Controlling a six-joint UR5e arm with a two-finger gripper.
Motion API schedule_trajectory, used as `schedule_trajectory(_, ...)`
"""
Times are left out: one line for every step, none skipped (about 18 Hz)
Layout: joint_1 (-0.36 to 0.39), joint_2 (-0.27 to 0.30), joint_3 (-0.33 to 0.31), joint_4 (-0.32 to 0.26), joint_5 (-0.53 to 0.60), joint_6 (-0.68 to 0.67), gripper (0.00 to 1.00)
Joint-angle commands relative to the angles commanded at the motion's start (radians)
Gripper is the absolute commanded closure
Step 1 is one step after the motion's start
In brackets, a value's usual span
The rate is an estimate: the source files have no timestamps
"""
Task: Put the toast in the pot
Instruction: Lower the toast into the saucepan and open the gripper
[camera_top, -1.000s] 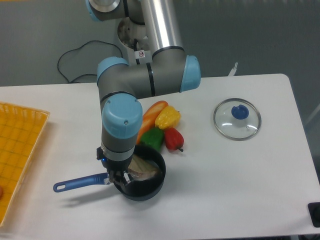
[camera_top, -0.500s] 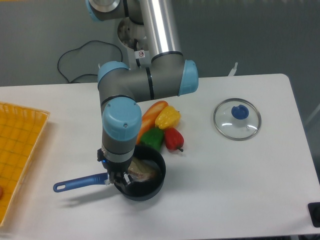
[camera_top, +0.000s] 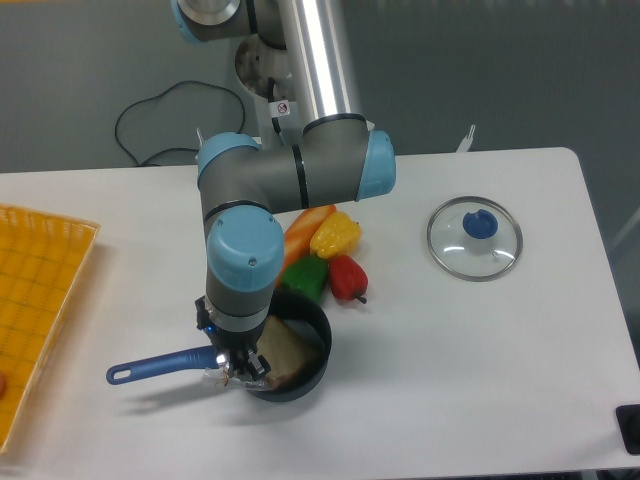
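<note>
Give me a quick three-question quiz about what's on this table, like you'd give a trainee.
1. True or false: the toast lies flat on the table beside the pot.
2. The glass lid is: A) on the pot, B) on the table to the right, C) in the yellow tray.
3. Which colour is the pot's handle?

Key: 1. False, it sits inside the pot, by the gripper. 2. B. 3. Blue.

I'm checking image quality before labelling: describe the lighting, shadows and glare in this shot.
Fixed camera: even, soft overhead light; faint shadow under the pot and its handle; bright streak on the metal arm column; mild reflections on the glass lid; the toast is sharp enough, and the jaws are visible below the wrist.
</note>
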Motion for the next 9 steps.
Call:
schedule_trajectory(0.0, -0.002, 0.0, 0.006, 0.0, 0.0, 0.26)
schedule_trajectory(0.0, -0.002, 0.0, 0.011, 0.006, 0.0, 0.19)
schedule_trajectory(0.0, -0.002, -0.002, 0.012, 0.033, 0.0, 0.11)
schedule_trajectory(0.0, -0.002, -0.002, 0.014, 0.075, 0.0, 0.01)
schedule_trajectory(0.0, 0.0, -0.005, 0.012, 0.119, 0.0, 0.0)
schedule_trajectory(0.0, 0.003, -0.017, 0.015, 0.153, 0.0, 0.0)
schedule_trajectory(0.0, 0.006, -0.021, 0.015, 0.182, 0.0, 0.0)
schedule_trajectory(0.002, 0.009, -0.023, 0.012, 0.202, 0.0, 0.0)
schedule_trajectory(0.005, 0.014, -0.023, 0.011, 0.213, 0.0, 0.0)
